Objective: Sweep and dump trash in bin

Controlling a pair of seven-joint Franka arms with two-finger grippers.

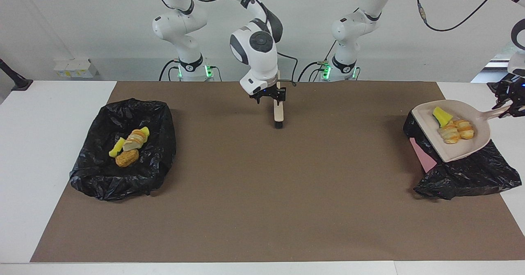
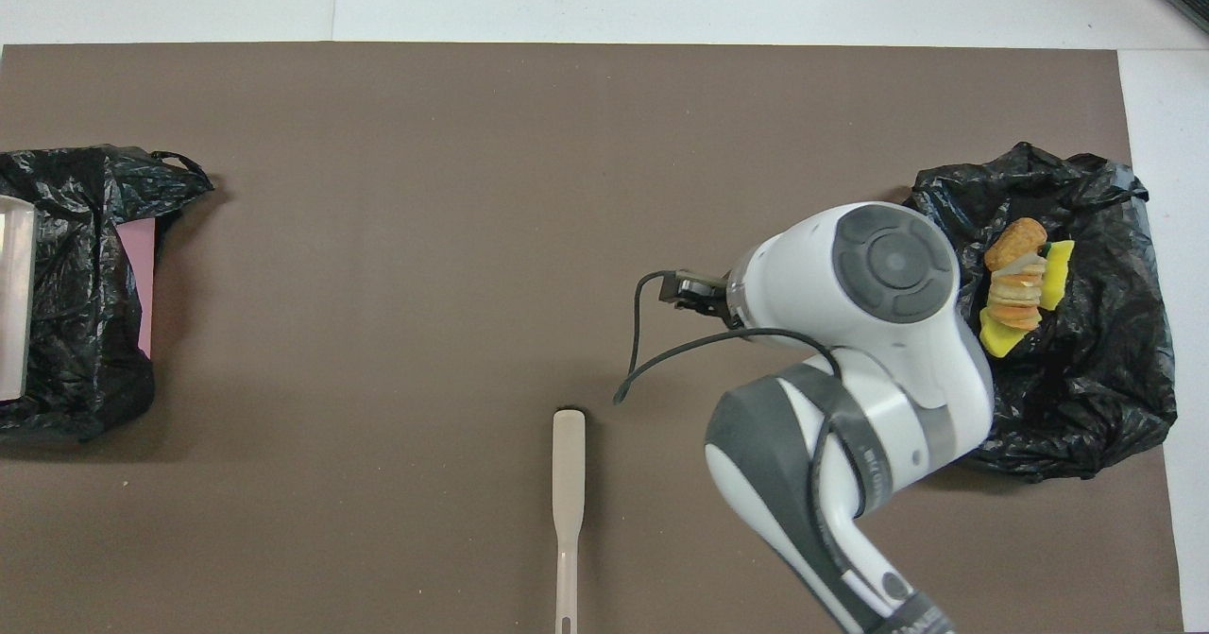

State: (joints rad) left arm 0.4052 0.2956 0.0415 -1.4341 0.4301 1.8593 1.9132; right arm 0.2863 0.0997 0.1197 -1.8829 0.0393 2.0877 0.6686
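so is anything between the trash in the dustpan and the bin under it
Only the dustpan's floor. The left gripper holds the dustpan with the trash right above the open black bin bag.

Brush (image 1: 279, 110) on mat (image 1: 262, 209) mid-table near the robots, between two bags (image 1: 123, 176) at either end

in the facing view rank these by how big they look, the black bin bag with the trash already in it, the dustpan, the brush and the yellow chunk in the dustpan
1. Black bin bag at the right arm's end.
2. Dustpan, raised over the other bag, so its height may flatter it.
3. Brush, lying flat.
4. Yellow chunk in the dustpan.
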